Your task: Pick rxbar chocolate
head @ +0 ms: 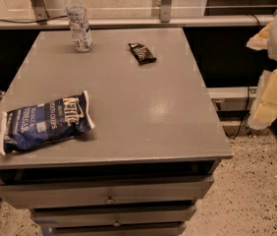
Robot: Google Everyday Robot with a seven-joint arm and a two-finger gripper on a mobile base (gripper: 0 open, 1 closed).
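Gripper (275,90) hangs at the right edge, clear of the table (143,117); it is open. Far across, the bar (142,53) lies untouched: reach and grasp remain.

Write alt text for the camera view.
A small black rxbar chocolate lies near the far edge of a grey table, right of an upright water bottle. A blue chip bag lies front left; the gripper hangs off the table's right side.
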